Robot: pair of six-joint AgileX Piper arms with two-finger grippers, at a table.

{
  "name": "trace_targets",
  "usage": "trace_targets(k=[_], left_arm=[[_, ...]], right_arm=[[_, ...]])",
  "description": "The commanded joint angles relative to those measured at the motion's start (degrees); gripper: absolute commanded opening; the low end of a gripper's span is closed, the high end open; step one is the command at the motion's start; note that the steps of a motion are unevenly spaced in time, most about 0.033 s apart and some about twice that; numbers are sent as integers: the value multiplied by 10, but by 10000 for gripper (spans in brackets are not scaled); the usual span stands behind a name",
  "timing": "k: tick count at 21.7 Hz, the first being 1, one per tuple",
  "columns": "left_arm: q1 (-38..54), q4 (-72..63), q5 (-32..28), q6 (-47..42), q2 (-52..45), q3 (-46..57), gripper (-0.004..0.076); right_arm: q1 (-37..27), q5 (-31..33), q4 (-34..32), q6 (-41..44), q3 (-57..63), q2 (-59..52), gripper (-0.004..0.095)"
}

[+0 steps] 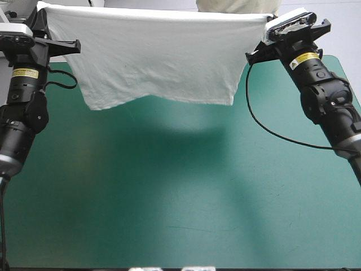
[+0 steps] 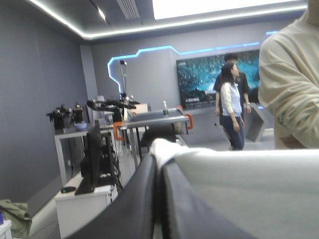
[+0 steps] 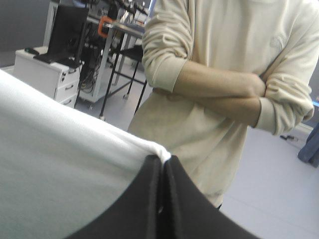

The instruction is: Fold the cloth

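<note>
Currently: T-shirt (image 1: 158,56) is hanging above far edge of desk (image 1: 169,197); left tool (image 2: 157,162) and right tool (image 3: 163,160) are pinching its corners, likely smoothing it.

- The left claw (image 2: 158,160) is all but closed, its black fingers (image 2: 127,201) meeting in one pointed arch.
- A bunched corner of the T-shirt (image 2: 249,191) is pinched at the tip, at the claw's 12 o'clock.
- The white sheet runs off toward the claw's 3 o'clock.
</note>
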Motion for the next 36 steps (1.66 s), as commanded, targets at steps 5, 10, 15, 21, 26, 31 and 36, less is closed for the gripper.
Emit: trace_targets(k=[5, 10, 15, 21, 26, 31, 36], left_arm=[[0, -6, 71, -67, 93, -14, -9], [-11, -6, 211, -86, 109, 29, -9], [-42, 0, 252, -78, 44, 189, -9], [-52, -3, 386, -45, -24, 251, -9], [-52, -5, 538, -29, -46, 263, -9], [-52, -7, 626, -22, -47, 264, -9], [-52, -40, 666, 1, -47, 270, -9]], right_arm=[[-4, -66, 13, 59, 11, 91, -17], [-4, -70, 13, 96, 163, 74, -17], [-4, -3, 13, 97, 294, -20, -17], [-4, 197, 59, 87, 337, -99, -17], [-4, 336, 160, 42, 340, -112, -17], [-4, 373, 163, 55, 350, -110, -17], [-4, 364, 167, 60, 403, -109, -17]])
